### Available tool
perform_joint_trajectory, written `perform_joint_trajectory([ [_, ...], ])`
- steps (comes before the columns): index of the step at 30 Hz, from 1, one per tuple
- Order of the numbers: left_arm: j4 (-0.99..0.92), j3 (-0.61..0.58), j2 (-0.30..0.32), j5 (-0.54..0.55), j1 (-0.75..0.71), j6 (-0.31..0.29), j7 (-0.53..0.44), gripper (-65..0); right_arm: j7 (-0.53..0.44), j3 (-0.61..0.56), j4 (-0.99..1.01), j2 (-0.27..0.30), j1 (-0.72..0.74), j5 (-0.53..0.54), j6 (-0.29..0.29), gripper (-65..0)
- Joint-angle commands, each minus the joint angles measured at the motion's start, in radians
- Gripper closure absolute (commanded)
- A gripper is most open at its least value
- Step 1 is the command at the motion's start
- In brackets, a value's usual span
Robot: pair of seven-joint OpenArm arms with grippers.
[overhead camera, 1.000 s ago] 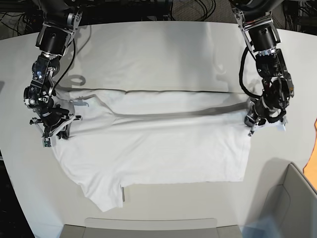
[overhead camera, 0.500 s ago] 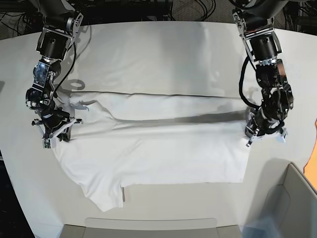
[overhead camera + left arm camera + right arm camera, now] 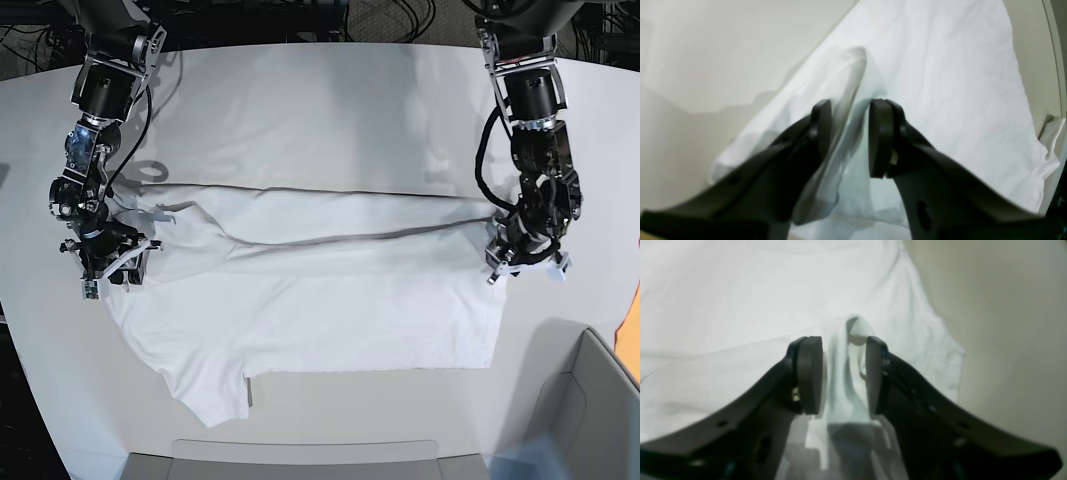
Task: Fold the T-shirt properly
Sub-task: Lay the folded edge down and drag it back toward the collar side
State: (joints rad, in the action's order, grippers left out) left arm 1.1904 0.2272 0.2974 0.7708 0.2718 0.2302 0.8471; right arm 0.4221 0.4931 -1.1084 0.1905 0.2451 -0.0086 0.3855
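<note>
The plain white thin-fabric T-shirt (image 3: 310, 290) lies spread on the white table (image 3: 330, 110), its top edge folded over. Both hands sit at its side edges, left hand (image 3: 850, 133) and right hand (image 3: 844, 373), each parted with a fabric ridge loose between the pads.

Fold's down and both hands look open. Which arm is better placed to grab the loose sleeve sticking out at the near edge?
Right, probably. The right hand sits at the T-shirt's sleeve end, the same side as the loose sleeve. The left hand is at the opposite, hem end. Both stand open with cloth between the pads.
</note>
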Motion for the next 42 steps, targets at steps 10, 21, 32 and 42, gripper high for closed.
perform_joint_trajectory([
  [10, 0.023, 0.194, 0.018, 0.003, -0.01, -0.01, -0.005, -19.9, -0.018, 0.005, -0.19, 0.005, -0.054, 0.008, -0.004, -28.0],
  [21, 0.308, 0.087, 0.006, 0.003, -0.105, -0.013, -0.005, -11.9, -0.016, 0.005, -0.419, -0.006, -0.217, 0.118, -0.006, -8.1],
  [32, 0.127, -0.174, 0.009, -0.001, -0.061, -0.013, -0.018, 0.0, 0.119, 0.002, -0.213, 0.048, -0.129, 0.114, -0.006, -1.8],
  [42, 0.038, -0.203, 0.081, 0.0, -0.153, -0.013, -0.007, 0.0, 0.123, 0.003, -0.151, 0.071, -0.212, 0.115, -0.004, -1.6],
])
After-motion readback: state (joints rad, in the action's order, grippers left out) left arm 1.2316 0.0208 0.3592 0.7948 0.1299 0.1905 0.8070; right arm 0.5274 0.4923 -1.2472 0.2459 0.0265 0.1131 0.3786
